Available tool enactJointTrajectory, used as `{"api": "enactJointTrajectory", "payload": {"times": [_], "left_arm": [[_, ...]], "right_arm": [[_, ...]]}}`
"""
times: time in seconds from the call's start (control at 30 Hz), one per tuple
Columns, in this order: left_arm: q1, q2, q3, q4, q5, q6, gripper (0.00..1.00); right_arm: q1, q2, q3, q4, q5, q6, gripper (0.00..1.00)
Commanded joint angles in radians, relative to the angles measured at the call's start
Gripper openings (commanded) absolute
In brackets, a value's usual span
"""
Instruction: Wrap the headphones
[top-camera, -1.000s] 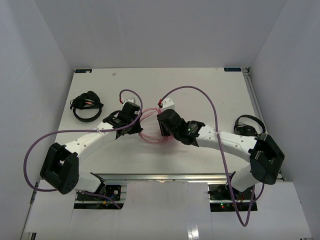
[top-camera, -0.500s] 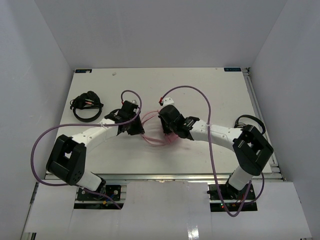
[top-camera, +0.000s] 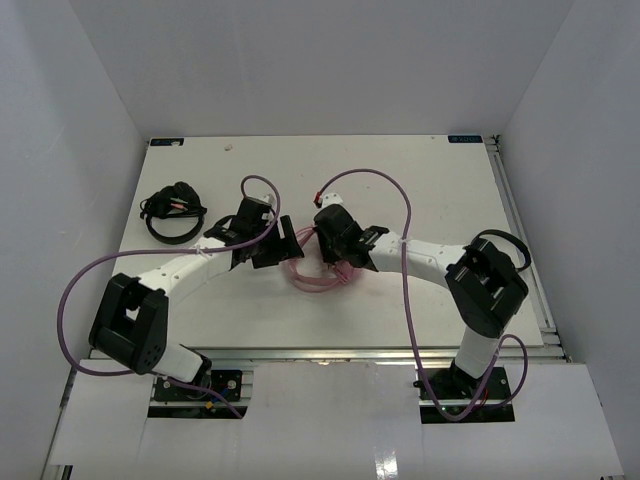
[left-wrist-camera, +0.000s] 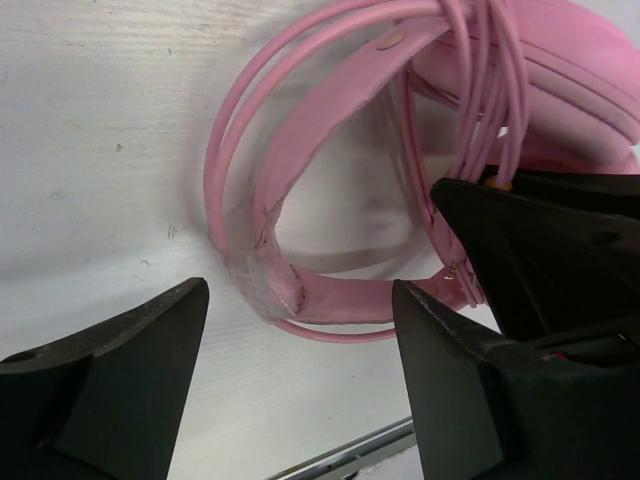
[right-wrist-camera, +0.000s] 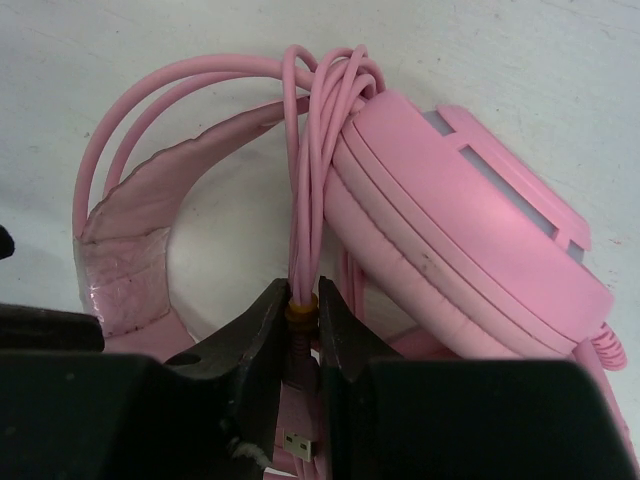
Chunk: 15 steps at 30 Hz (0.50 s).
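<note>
The right claw (right-wrist-camera: 303, 305) is clamped on the cable (right-wrist-camera: 300, 200) of the pink headphones (top-camera: 318, 270) — strands bunched beside one ear cup (right-wrist-camera: 470, 240). The left claw (left-wrist-camera: 300, 295) stands apart, near the headband (left-wrist-camera: 330, 100).

Close view from the right gripper (right-wrist-camera: 303, 300): its black jaws pinch the thin pink cable (right-wrist-camera: 312, 150) at an orange collar (right-wrist-camera: 302, 311), just above a small plug (right-wrist-camera: 297, 443). The cable strands run up beside the ear cup of the pink headphones (right-wrist-camera: 450, 230), which lie on a white table (right-wrist-camera: 500, 50).
</note>
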<state>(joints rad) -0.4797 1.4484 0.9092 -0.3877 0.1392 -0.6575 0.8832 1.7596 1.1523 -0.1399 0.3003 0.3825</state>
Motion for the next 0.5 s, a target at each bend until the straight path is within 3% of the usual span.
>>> {"api": "enactJointTrajectory", "payload": {"times": [0.0, 0.47], "left_arm": [[0.006, -0.111, 0.012, 0.0, -0.041, 0.011, 0.86], [0.005, -0.282, -0.02, -0.045, -0.156, 0.019, 0.86]], "right_arm": [[-0.003, 0.047, 0.08, -0.081, -0.003, 0.007, 0.19], [-0.001, 0.062, 0.128, -0.148, 0.08, 0.015, 0.33]]}}
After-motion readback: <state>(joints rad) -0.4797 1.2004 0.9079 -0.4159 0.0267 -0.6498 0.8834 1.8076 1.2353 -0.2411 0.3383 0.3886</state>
